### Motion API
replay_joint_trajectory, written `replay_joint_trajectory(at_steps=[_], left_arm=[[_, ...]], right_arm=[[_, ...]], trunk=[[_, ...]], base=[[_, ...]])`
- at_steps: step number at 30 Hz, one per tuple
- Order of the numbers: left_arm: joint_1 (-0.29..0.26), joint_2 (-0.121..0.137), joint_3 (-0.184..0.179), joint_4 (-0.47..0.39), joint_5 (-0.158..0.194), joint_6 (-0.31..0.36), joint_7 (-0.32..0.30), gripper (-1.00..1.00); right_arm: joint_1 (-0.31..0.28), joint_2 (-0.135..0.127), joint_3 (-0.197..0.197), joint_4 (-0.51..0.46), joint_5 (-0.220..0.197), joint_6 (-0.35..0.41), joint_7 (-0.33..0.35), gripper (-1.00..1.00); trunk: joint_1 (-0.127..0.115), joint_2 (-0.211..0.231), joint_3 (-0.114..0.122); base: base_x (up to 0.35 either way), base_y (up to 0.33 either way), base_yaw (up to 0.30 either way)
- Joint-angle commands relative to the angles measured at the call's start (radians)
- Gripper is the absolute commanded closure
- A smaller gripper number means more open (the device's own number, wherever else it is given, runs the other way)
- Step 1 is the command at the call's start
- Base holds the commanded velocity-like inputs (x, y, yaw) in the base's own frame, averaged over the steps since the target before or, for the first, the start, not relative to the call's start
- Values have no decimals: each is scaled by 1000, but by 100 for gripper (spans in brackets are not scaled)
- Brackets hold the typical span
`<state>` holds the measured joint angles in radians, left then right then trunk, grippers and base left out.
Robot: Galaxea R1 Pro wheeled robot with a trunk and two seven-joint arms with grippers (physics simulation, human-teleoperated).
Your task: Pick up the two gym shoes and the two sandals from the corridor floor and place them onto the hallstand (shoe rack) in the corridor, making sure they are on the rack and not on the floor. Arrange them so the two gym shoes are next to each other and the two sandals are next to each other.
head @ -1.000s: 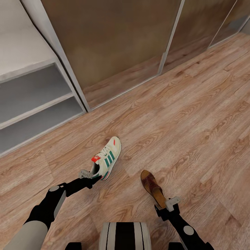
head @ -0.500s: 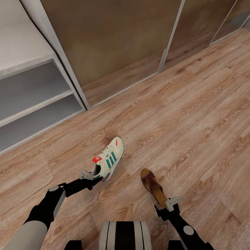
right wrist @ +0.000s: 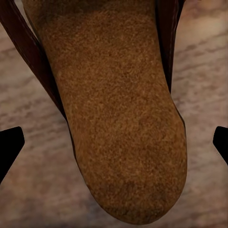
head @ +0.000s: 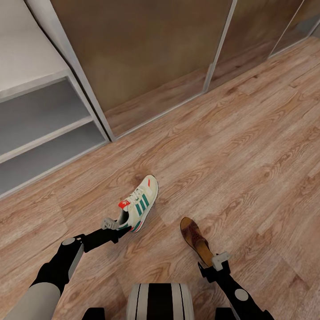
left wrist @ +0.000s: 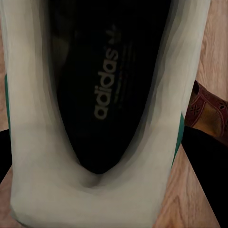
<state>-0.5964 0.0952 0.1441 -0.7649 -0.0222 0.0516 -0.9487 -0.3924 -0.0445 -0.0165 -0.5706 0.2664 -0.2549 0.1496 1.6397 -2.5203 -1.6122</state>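
Nothing has shifted in the last half second. My left jaws (head: 119,226) clamp the sneaker (head: 139,202) heel, right jaws (head: 208,263) are open around the sandal (head: 196,240) heel.

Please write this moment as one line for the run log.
left gripper: at heel of cream-white green-striped sneaker | right gripper: at heel of brown leather-look sandal | grip state: unclear | pale-grey shoe rack: shelves bare
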Motion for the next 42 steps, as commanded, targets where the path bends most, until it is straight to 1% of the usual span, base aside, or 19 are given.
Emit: replay_joint_trajectory(at_steps=[1, 11, 12, 34, 42], left_arm=[[0, -1, 3, -1, -2, 5, -5, 100], [0, 0, 3, -2, -2, 5, -5, 100], [0, 0, 3, -2, -2, 5, -5, 100], [0, 0, 3, -2, -2, 5, -5, 100], [0, 0, 3, -1, -2, 7, -5, 100]], right_arm=[[0, 0, -2, 0, 4, -4, 3, -100], [0, 0, -2, 1, 4, -5, 2, -100], [0, 0, -2, 1, 4, -5, 2, 100], [0, 0, -2, 1, 4, -4, 2, 100], [0, 0, -1, 2, 4, -5, 2, 100]], trunk=[[0, 0, 0], [0, 0, 0], [0, 0, 0], [0, 0, 0], [-4, 2, 30]], base=[[2, 0, 0], [0, 0, 0], [0, 0, 0], [0, 0, 0], [0, 0, 0]])
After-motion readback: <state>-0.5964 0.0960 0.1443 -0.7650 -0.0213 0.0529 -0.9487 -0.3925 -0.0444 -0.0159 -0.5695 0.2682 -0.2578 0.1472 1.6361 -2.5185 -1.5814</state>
